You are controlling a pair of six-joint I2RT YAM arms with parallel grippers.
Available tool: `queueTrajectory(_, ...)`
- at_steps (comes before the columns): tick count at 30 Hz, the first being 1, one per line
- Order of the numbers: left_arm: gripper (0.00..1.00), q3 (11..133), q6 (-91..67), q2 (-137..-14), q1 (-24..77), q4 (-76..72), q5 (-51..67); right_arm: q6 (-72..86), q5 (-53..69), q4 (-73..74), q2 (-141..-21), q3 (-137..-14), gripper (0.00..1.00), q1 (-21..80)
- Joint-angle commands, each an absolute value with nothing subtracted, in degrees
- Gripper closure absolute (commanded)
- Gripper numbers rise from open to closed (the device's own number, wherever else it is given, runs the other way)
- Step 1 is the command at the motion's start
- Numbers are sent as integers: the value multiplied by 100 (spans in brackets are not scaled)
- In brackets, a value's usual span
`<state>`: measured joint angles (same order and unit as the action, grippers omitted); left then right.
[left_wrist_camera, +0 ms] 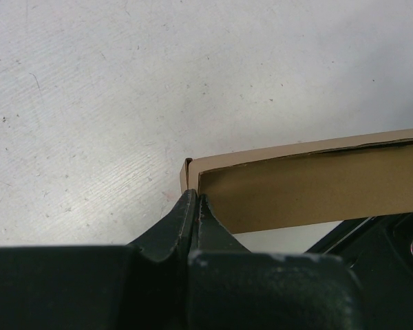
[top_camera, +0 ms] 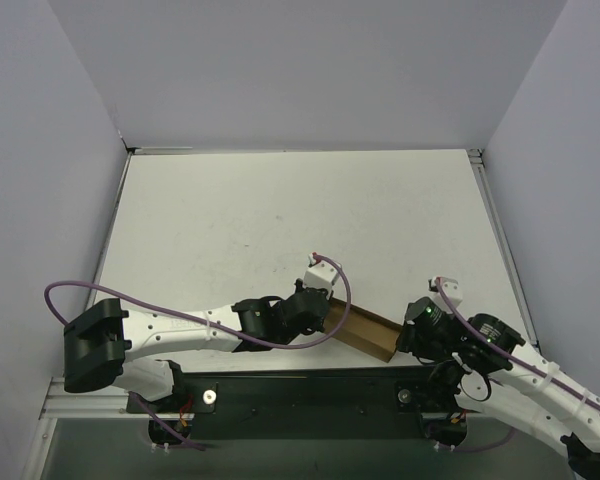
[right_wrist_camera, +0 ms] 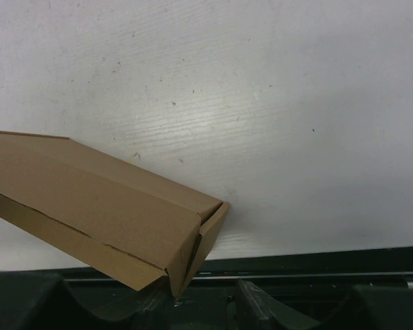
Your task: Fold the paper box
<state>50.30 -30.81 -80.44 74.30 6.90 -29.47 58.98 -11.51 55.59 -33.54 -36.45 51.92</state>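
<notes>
Your paper box (top_camera: 365,333) lies folded into a long, narrow brown carton at the near edge of the white table (top_camera: 280,220), set slantwise between the two arms, with one end corner reaching out over the dark rail at the table's front. Your left claw (left_wrist_camera: 195,201) is closed tight, its tips pressed right at the carton's end corner; you cannot tell whether any cardboard is pinched between them. Your right claw (right_wrist_camera: 203,297) stands parted, the carton's other end corner sitting between its fingers, closer to one finger.
</notes>
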Motion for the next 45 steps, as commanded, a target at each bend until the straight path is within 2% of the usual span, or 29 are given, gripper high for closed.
queueTrajectory(1, 100, 4931, -2962, -8323, 7506, 1723, -2531, 5933, -1441, 6293, -3419, -4025, 59, 5238)
queueTrajectory(13, 100, 4983, -2953, -8402, 7506, 1758, -2531, 5819, -1661, 6197, -3375, -4579, 66, 5238)
queueTrajectory(24, 100, 5010, -2953, -8402, 7506, 1784, -2505, 5765, -1687, 5704, -3551, -4360, 75, 5247)
queueTrajectory(32, 100, 4975, -2988, -8367, 7506, 1635, -2356, 5783, -1670, 5651, -3639, -4149, 89, 5256)
queueTrajectory(36, 100, 4992, -3023, -8341, 7506, 1626, -2320, 5827, -1644, 5643, -3604, -4043, 100, 5273)
queueTrajectory(45, 100, 4834, -3190, -8227, 7506, 1389, -2162, 6099, -1591, 5660, -3604, -3639, 100, 5519)
